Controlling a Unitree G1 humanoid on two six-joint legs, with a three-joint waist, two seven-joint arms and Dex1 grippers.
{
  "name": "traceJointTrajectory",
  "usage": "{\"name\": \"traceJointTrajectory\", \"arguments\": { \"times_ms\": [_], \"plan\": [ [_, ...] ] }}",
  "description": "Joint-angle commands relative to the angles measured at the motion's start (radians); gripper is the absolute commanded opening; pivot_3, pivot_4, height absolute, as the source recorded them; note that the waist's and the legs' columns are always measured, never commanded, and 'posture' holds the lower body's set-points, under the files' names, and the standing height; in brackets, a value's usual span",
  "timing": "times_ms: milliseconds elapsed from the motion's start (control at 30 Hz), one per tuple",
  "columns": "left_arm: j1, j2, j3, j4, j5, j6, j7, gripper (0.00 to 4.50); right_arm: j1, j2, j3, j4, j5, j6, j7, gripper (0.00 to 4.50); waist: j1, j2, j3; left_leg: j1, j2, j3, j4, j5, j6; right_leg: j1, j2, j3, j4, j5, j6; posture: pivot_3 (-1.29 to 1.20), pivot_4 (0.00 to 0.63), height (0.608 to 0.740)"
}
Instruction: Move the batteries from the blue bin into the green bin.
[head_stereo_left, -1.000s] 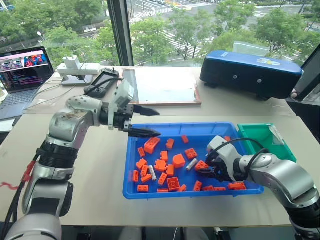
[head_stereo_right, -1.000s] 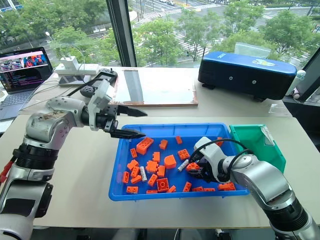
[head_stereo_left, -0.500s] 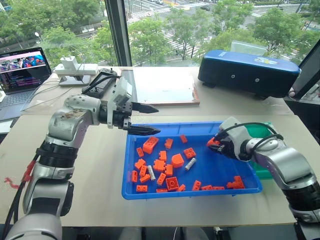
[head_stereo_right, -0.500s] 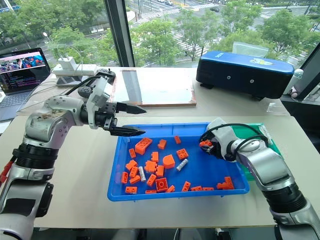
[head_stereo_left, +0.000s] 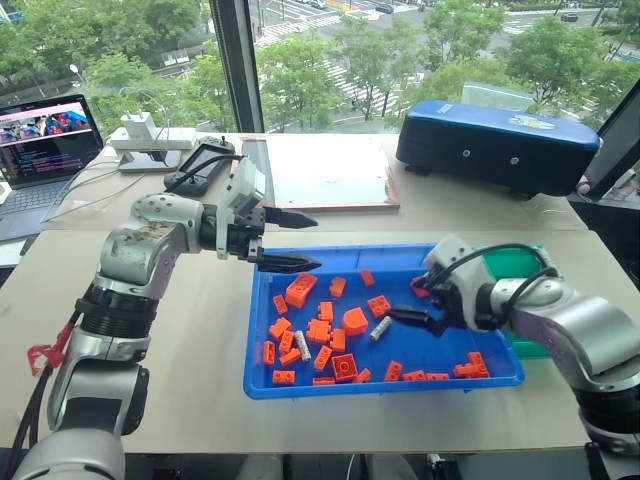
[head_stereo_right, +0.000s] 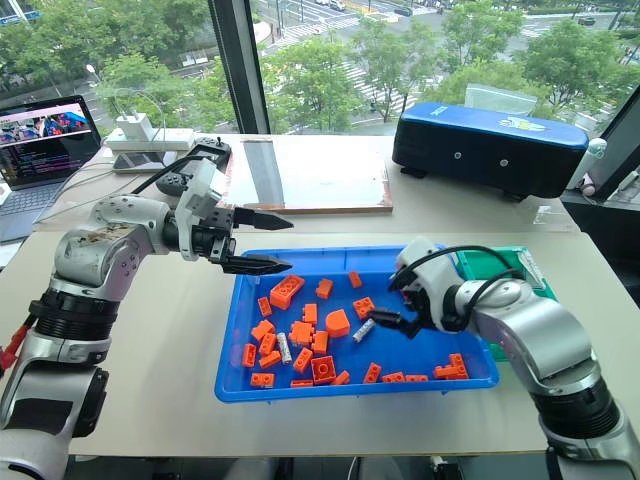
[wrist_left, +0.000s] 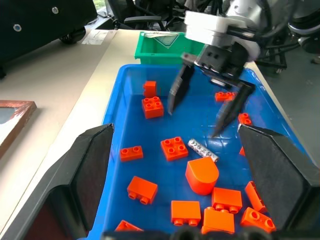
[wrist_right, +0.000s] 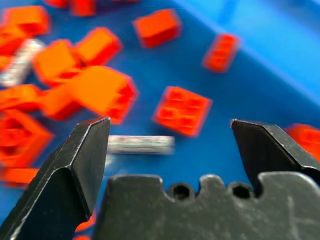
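Batteries: one (head_stereo_left: 381, 328) lying in the middle of the blue bin (head_stereo_left: 300, 388) among orange toy bricks (head_stereo_left: 320, 331), a second (head_stereo_left: 304, 345) nearer the bin's left side, both on the bin floor. Right gripper (head_stereo_left: 415, 303): over the bin's right half, just right of the middle battery, fingers spread wide, empty; green bin (head_stereo_left: 520, 262) touching the blue bin's far right corner. Left gripper (head_stereo_left: 290, 240): above the bin's far left corner, fingers parted, empty; all on a beige table (head_stereo_left: 200, 330).
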Motion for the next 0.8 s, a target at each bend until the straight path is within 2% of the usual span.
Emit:
{"name": "traceJointTrajectory", "arguments": {
  "times_ms": [33,400,533,567,600,733,800],
  "plan": [
    [-0.011,0.004,0.005,-0.017,0.001,-0.017,-0.006,4.27,-0.003,0.043,0.006,-0.035,0.009,0.048,-0.055,4.47,0.000,0.000,0.000,0.000,0.000,0.000,0.000,0.000,0.000,0.000,0.000,0.000,0.000,0.000,0.000,0.00,0.150,0.740],
    [-0.018,0.018,0.003,-0.014,0.001,-0.012,-0.038,4.27,0.019,0.078,0.067,-0.010,-0.032,0.079,-0.151,4.47,-0.001,0.000,0.000,0.000,0.000,0.000,0.000,0.000,0.000,0.000,0.000,0.000,0.000,0.000,0.000,0.00,0.150,0.740],
    [0.004,0.055,-0.011,-0.040,-0.014,-0.002,-0.113,4.27,0.025,0.090,0.071,-0.007,-0.034,0.079,-0.167,4.47,-0.001,0.000,0.000,0.000,0.000,0.000,0.000,0.000,0.000,0.000,0.000,0.000,0.000,0.000,0.000,0.00,0.150,0.740],
    [0.009,0.064,-0.014,-0.047,-0.020,0.003,-0.131,4.27,0.025,0.093,0.070,-0.005,-0.035,0.078,-0.170,3.96,-0.002,0.000,0.000,0.000,0.000,0.000,0.000,0.000,0.000,0.000,0.000,0.000,0.000,0.000,0.000,0.00,0.150,0.740],
    [0.014,0.075,-0.018,-0.054,-0.021,0.003,-0.148,4.27,0.025,0.099,0.067,-0.004,-0.037,0.078,-0.174,3.83,-0.004,0.000,0.000,0.000,0.000,0.000,0.000,0.000,0.000,0.000,0.000,0.000,0.000,0.000,0.000,0.00,0.150,0.740],
    [0.022,0.103,-0.035,-0.057,-0.008,-0.015,-0.185,4.27,0.021,0.111,0.055,-0.009,-0.037,0.079,-0.179,2.56,-0.004,0.000,0.000,0.000,0.000,0.000,0.000,0.000,0.000,0.000,0.000,0.000,0.000,0.000,0.000,0.00,0.150,0.740],
    [0.023,0.111,-0.034,-0.060,-0.016,-0.016,-0.205,4.27,0.013,0.141,0.006,-0.020,-0.010,0.101,-0.175,2.55,-0.004,0.000,0.000,0.000,0.000,0.000,0.000,0.000,0.000,0.000,0.000,0.000,0.000,0.000,0.000,0.00,0.150,0.740]
  ]
}}
